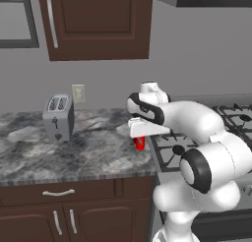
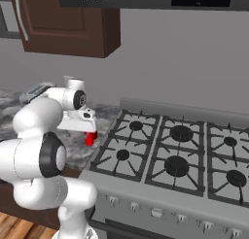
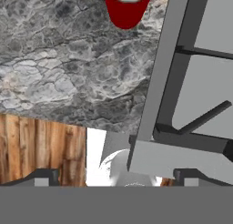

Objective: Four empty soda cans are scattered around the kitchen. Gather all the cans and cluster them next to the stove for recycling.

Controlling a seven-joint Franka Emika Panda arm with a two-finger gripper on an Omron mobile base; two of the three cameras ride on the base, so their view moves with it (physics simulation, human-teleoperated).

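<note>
You have one soda can [image 1: 140, 143] standing on the bench [image 1: 93, 152] just beside the stove [image 2: 175, 160], at its left edge. Your hand [image 1: 142, 129] hangs above the can, released, its jaws wide and nothing between them. This looks like the placing step, done for this can. Next, lift clear without knocking it, then go fetch another.

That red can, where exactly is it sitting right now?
The red can stands on the marble counter right beside the stove's left edge, just under the robot's open pincer; the toaster sits farther left.
</note>
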